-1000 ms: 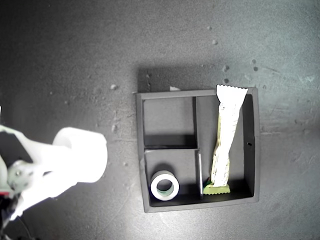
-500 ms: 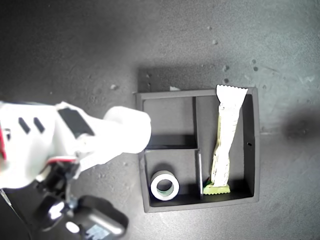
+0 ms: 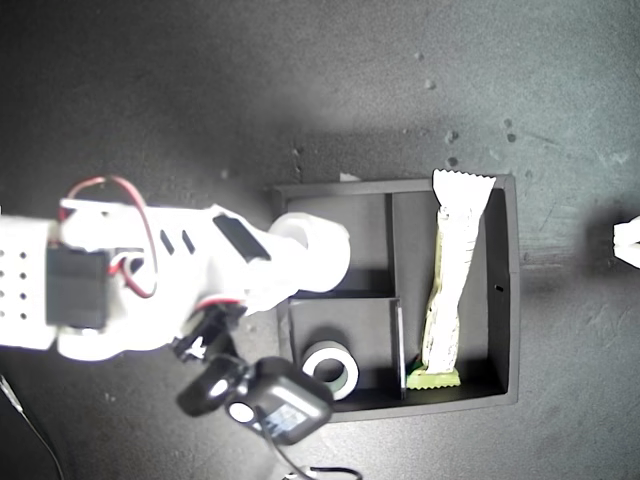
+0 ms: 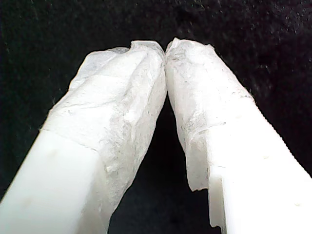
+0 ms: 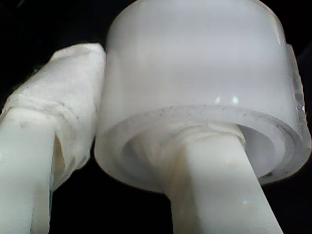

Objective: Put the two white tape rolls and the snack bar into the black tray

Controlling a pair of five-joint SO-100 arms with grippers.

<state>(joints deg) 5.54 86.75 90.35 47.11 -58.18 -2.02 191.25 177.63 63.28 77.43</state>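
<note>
Second wrist view: smooth white tape roll (image 5: 195, 83) in tape-wrapped pincer (image 5: 146, 141).

Matt black tray (image 3: 510, 300); glossy translucent tape roll (image 5: 195, 92).

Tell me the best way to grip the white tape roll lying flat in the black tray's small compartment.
Come straight down from above on the flat white tape roll. Put one finger in its open centre and one outside its wall, as my second gripper holds the other white tape roll. The divided black tray has walls that probably block a sideways approach.
</note>
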